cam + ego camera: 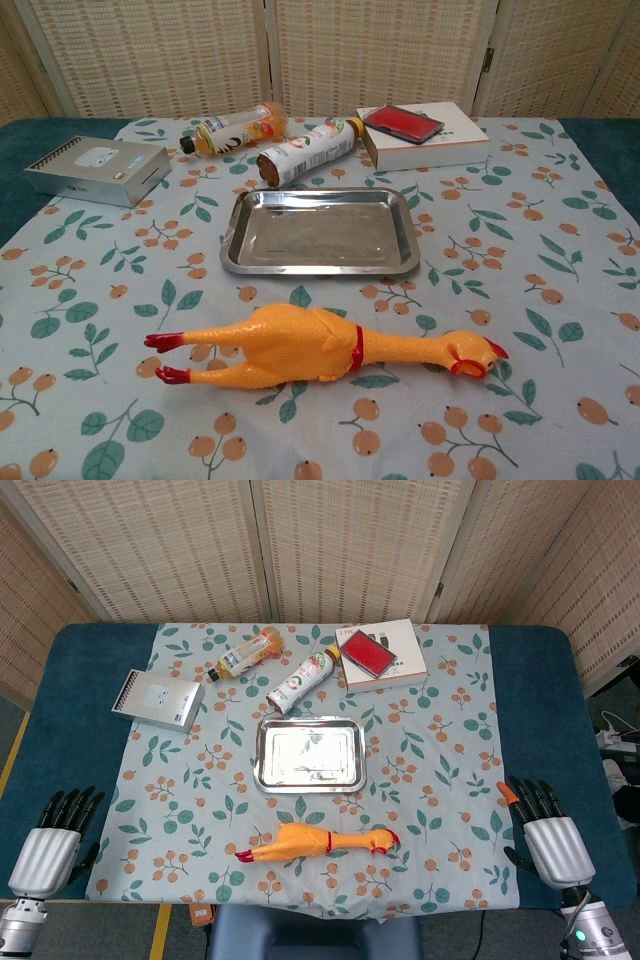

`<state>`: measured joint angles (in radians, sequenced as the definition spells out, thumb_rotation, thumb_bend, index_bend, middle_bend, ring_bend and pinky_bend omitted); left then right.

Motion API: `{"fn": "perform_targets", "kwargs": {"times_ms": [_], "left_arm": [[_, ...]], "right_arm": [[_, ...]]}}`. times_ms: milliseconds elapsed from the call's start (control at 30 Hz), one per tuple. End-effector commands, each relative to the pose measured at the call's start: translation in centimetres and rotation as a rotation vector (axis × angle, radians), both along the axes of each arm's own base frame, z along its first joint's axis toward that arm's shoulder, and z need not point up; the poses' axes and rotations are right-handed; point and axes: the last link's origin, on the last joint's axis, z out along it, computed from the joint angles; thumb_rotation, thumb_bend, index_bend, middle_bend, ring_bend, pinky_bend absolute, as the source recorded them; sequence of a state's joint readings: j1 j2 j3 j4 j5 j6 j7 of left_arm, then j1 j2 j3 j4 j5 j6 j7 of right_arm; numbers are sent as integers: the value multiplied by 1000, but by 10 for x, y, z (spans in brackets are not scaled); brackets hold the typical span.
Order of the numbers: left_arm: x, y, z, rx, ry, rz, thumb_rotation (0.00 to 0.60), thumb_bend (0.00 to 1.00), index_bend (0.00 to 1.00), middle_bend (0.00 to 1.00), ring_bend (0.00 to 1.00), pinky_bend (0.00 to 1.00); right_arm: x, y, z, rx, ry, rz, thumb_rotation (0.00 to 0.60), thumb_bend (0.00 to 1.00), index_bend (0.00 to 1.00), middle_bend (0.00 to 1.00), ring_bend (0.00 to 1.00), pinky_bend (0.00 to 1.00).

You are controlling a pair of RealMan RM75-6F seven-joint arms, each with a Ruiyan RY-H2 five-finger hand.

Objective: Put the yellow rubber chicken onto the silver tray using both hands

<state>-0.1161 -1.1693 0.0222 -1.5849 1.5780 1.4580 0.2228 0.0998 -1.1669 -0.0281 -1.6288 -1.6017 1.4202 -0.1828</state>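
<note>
The yellow rubber chicken [318, 842] [325, 347] lies on its side near the table's front edge, red feet to the left and head to the right. Just behind it sits the silver tray [266, 765] [232, 245], with nothing in it. My left hand [52, 842] hovers at the front left corner, palm down, fingers apart and holding nothing. My right hand [548, 838] is at the front right in the same pose, also holding nothing. Both hands are far from the chicken. The chest view shows neither hand.
Behind the tray lie two bottles on their sides: an orange one [245, 655] [235, 128] and a white one [303, 680] [308, 150]. A white box with a red case [380, 653] [422, 135] is at back right. A grey box [157, 699] [97, 169] sits at left.
</note>
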Motion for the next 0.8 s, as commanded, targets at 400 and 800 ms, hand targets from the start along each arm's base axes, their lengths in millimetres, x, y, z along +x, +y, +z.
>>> {"fn": "perform_targets", "kwargs": {"times_ms": [400, 800], "left_arm": [[2, 1, -8, -48, 2, 6, 600, 430, 0, 0, 0, 13], [1, 4, -9, -45, 5, 28, 600, 431, 0, 0, 0, 14]], "right_arm": [[17, -17, -21, 139, -157, 24, 600, 156, 0, 0, 0, 0], [89, -63, -104, 501, -218, 137, 600, 156, 211, 0, 0, 0]]}}
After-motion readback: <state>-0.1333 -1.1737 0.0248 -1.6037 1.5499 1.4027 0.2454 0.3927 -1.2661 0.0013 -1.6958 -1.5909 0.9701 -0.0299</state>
